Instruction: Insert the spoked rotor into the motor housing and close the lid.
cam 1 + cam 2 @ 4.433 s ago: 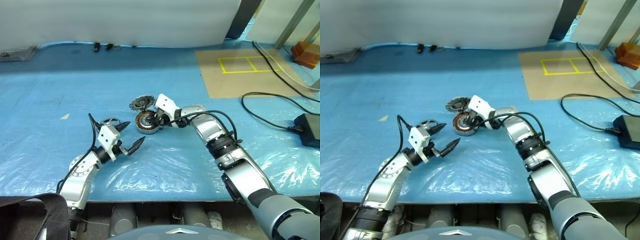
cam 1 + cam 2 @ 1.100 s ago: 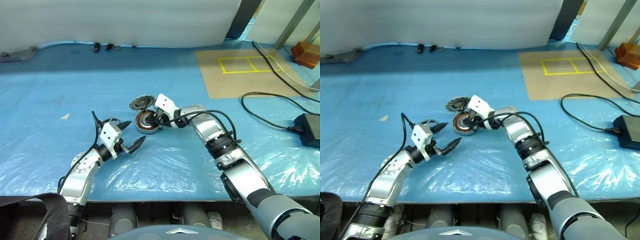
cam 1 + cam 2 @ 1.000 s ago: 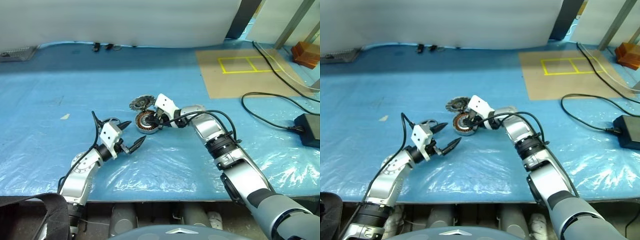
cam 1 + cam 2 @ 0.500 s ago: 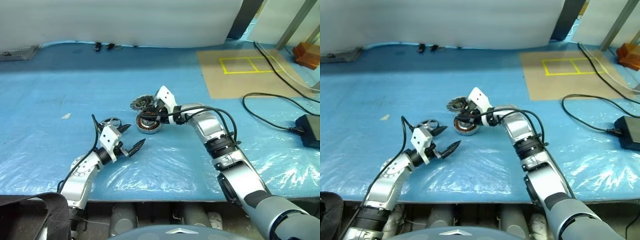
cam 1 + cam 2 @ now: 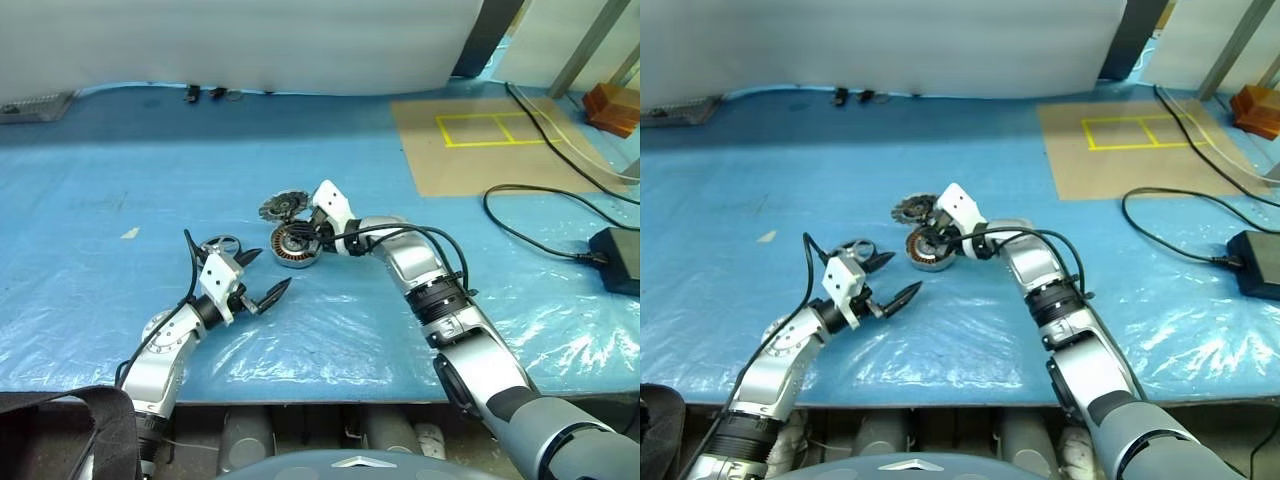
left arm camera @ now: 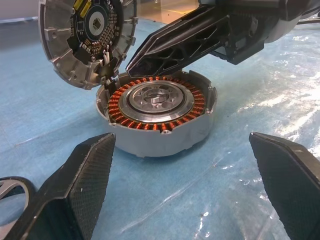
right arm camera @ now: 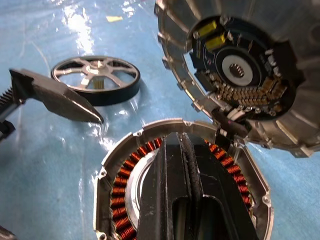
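Note:
The motor housing, a squat round puck with copper windings, lies on the blue sheet at mid-table. Its lid, a toothed silver disc, stands open and tilted up behind it, joined at the edge. My right gripper is shut with nothing between its fingers, its tips over the housing's silver centre near the lid. The spoked rotor lies flat to the housing's left. My left gripper is open and level, just in front of the rotor, pointing at the housing.
A brown board with a yellow taped rectangle lies at the back right. A black cable and power brick sit at the right edge. Small dark parts lie along the back wall. The table's front edge runs close below both arms.
The right wrist has tipped and edged slightly over the housing towards the lid. The left gripper has stayed in place and open. Housing, lid and rotor have not moved.

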You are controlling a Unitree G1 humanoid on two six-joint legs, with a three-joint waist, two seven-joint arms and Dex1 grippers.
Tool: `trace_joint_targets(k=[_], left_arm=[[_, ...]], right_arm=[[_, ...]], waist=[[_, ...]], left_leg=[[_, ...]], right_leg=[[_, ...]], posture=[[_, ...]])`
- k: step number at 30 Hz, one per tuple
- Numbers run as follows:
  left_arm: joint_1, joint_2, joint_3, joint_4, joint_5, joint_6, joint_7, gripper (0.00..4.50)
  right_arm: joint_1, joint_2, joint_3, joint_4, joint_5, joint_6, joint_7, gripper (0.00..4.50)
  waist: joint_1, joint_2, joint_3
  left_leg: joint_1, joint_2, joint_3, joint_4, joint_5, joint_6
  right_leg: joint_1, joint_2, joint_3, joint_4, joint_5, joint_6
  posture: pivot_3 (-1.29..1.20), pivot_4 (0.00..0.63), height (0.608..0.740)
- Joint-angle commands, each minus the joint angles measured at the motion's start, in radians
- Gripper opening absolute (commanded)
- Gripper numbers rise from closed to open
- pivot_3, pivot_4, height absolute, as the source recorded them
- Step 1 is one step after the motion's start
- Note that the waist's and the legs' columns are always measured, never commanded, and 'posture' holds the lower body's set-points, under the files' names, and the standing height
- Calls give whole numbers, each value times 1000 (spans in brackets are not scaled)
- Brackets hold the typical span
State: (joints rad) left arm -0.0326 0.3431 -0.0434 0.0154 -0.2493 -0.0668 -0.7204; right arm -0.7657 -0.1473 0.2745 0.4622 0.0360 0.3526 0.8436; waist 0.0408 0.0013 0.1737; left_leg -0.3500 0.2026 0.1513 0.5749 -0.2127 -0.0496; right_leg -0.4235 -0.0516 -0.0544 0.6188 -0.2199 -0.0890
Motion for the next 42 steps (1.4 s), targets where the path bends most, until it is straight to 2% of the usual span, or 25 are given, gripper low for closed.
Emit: trace_joint_targets(k=[1, 10, 21, 27, 33, 42], left_arm=[[-7, 4, 6, -8, -4, -24, -10, 4500], [-13, 3, 7, 7, -3, -32, -15, 4500], [-24, 4, 8, 2, -3, -17, -11, 4500], [-12, 2, 6, -14, -2, -18, -7, 4500], [-26, 7, 15, -21, -13, -4, -8, 4500], [-43, 10, 18, -38, -16, 25, -4, 4500]], right_arm=[[8, 0, 21, -1, -24, -47, -11, 9], [21, 20, 32, 3, -35, -64, -17, 9], [61, -5, 75, -6, -61, -58, 10, 9], [52, 43, -46, -53, 78, -19, 16, 9], [44, 2, -15, -11, 10, -76, -4, 9], [45, 22, 17, 40, -56, -129, -63, 9]], waist=[[0, 0, 0], [-1, 0, 0], [0, 0, 0], [0, 0, 0], [0, 0, 0], [-2, 0, 0]], left_leg=[[0, 0, 0, 0, 0, 0], [0, 0, 0, 0, 0, 0], [0, 0, 0, 0, 0, 0], [0, 0, 0, 0, 0, 0], [0, 0, 0, 0, 0, 0], [0, 0, 0, 0, 0, 0]], right_leg=[[0, 0, 0, 0, 0, 0], [0, 0, 0, 0, 0, 0], [1, 0, 0, 0, 0, 0], [1, 0, 0, 0, 0, 0], [1, 0, 0, 0, 0, 0], [1, 0, 0, 0, 0, 0]], posture=[[0, 150, 740], [0, 150, 740], [0, 150, 740], [0, 150, 740], [0, 150, 740], [0, 150, 740]])
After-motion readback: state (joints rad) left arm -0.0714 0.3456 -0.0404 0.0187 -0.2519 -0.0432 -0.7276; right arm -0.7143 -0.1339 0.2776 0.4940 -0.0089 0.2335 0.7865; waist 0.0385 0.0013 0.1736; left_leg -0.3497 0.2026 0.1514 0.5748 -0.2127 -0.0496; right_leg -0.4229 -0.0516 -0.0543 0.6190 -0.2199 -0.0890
